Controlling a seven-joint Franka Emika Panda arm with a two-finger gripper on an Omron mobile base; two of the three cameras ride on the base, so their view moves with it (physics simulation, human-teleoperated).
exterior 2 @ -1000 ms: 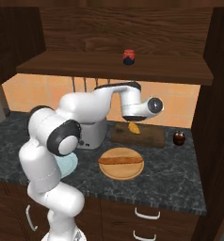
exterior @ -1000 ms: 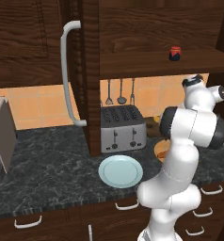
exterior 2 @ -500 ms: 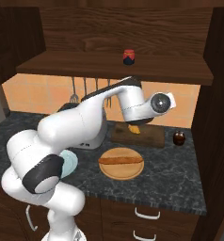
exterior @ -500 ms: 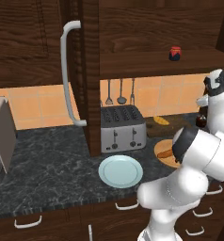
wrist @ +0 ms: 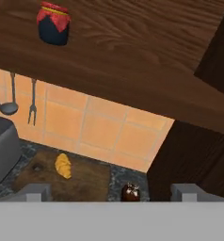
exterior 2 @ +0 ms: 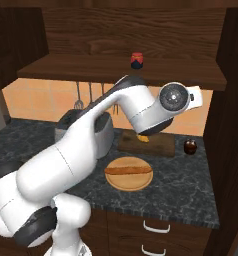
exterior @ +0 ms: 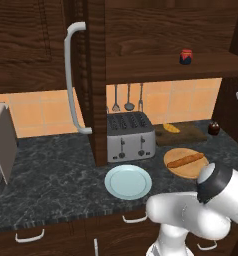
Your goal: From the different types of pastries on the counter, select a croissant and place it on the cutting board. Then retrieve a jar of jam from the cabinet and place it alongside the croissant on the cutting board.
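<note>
The golden croissant (wrist: 63, 165) lies on the dark cutting board (wrist: 88, 181) at the back of the counter (exterior: 51, 175), also seen as croissant (exterior: 172, 128) on the board (exterior: 190, 134). On the open cabinet's shelf (exterior: 161, 66) stands the jar of jam (exterior: 186, 56), red-lidded, at the upper left of the hand view (wrist: 53, 23). My gripper (wrist: 111, 193) is open and holds nothing. It hangs to the right of the board, below shelf height, with the hand (exterior 2: 193, 97) right of and below the jar (exterior 2: 136, 60).
A round pale board (exterior: 186, 163) carries the long brown pastry (exterior: 185, 160). In front of the toaster (exterior: 130, 136) lies a light-blue plate (exterior: 127, 181). A small dark jar (exterior: 214, 128) stands right of the cutting board. The cabinet door's handle (exterior: 73, 75) juts out at left.
The arm has swung right and upward, away from the cutting board, toward the shelf. The croissant stays on the board. The jaws stay wide.
</note>
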